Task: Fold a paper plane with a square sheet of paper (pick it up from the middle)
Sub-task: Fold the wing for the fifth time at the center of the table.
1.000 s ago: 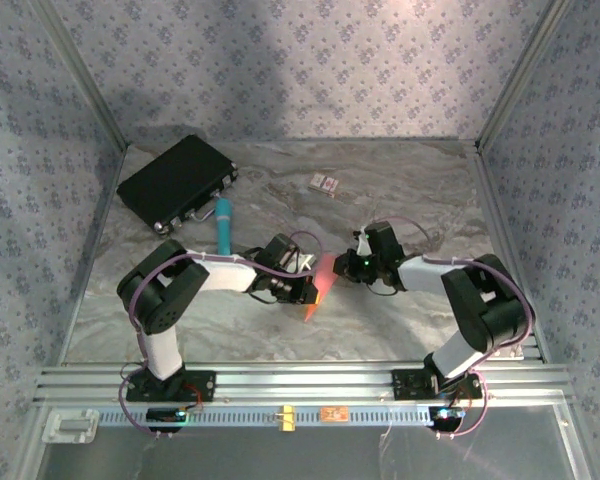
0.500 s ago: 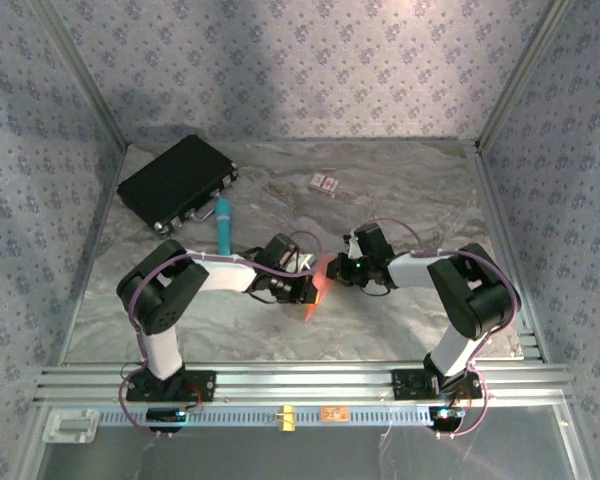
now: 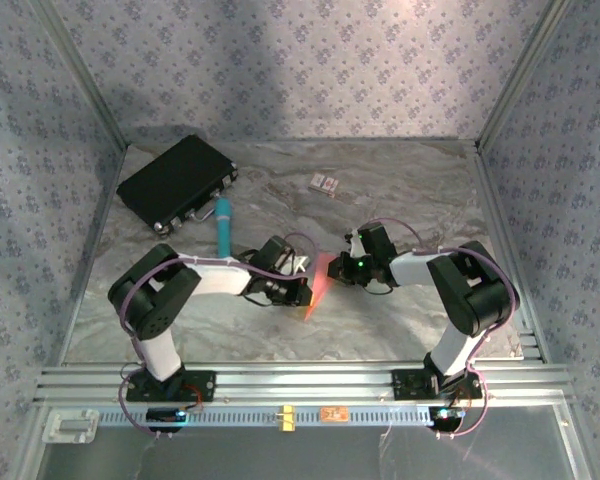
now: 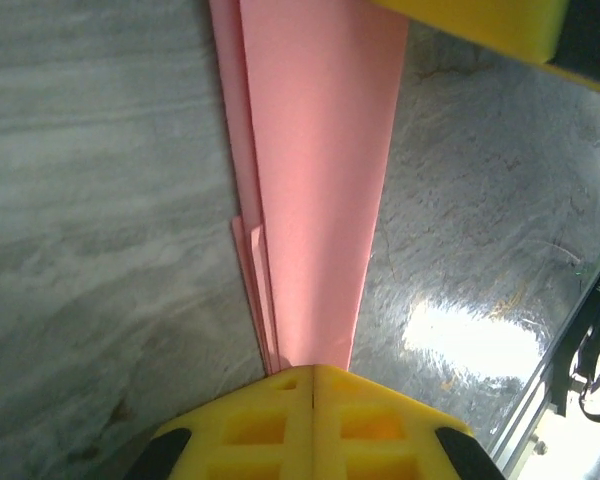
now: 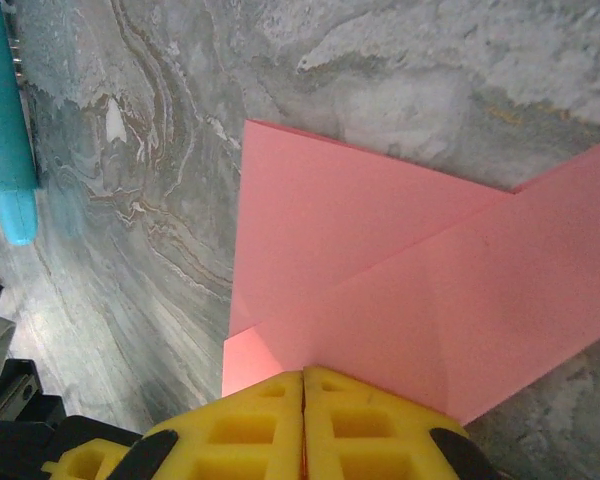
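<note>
- The left claw (image 4: 313,372), with yellow foam pads, is pinched tight on the thin salmon-pink paper plane (image 4: 310,180).
- The right claw (image 5: 303,375) is pinched tight on its other side.
- The plane sits between them, mid-way across the shiny grey marble table (image 3: 410,205).
- It looks long, pointy and layered, so I think most folds are done; maybe the wings are left.
- Farther back lie a round teal marker (image 3: 223,225) and a flat black case (image 3: 175,182).

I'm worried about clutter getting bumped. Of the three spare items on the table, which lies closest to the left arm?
The teal marker, lying just beyond the left arm's forearm; the black case and the small patterned card sit farther back.
</note>
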Robot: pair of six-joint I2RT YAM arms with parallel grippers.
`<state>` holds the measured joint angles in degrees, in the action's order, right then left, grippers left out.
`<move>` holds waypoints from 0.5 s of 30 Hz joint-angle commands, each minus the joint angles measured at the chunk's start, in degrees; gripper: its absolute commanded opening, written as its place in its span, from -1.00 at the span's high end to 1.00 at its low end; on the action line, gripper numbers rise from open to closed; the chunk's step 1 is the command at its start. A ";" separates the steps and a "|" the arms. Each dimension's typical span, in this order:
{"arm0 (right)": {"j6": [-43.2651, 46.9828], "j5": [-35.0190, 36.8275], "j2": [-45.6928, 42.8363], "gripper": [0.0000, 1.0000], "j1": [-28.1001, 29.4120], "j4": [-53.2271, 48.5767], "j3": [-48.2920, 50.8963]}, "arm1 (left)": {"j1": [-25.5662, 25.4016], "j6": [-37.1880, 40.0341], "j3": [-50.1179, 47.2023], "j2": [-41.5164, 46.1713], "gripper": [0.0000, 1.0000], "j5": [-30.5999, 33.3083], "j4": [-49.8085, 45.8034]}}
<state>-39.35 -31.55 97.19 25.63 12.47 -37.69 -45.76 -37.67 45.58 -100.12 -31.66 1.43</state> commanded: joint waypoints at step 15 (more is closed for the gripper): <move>1.74 3.00 1.90 0.81 -0.50 -2.63 -0.52 | -0.64 0.01 5.23 0.69 0.81 -2.66 1.39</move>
<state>-38.11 -31.44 97.30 25.63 11.62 -38.20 -45.87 -38.02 48.05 -97.60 -32.10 1.04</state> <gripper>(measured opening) 0.095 0.090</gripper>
